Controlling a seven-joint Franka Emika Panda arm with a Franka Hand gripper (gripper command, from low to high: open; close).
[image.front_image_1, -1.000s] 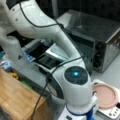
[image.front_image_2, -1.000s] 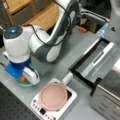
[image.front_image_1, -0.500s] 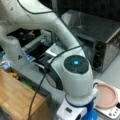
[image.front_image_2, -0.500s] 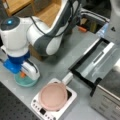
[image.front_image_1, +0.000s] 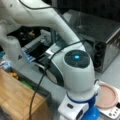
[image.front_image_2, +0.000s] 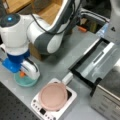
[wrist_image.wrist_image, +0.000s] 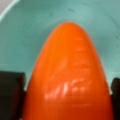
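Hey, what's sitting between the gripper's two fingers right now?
In the wrist view, an orange carrot fills the gap between the dark fingers of the gripper, over a teal bowl.

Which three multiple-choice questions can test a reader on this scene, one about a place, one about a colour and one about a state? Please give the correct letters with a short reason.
1. Where is the gripper in a front view?
A. over the teal bowl
B. inside the oven
C. on the wooden board

2. What colour is the object between the fingers in the wrist view?
A. green
B. orange
C. white

3. How is the oven door in a front view?
A. shut
B. removed
C. open, folded down

Answers:
1 A, the gripper hangs just above the bowl at the view's left.
2 B, the wrist view shows an orange, carrot-like shape over teal.
3 C, the glass door lies flat before the oven.
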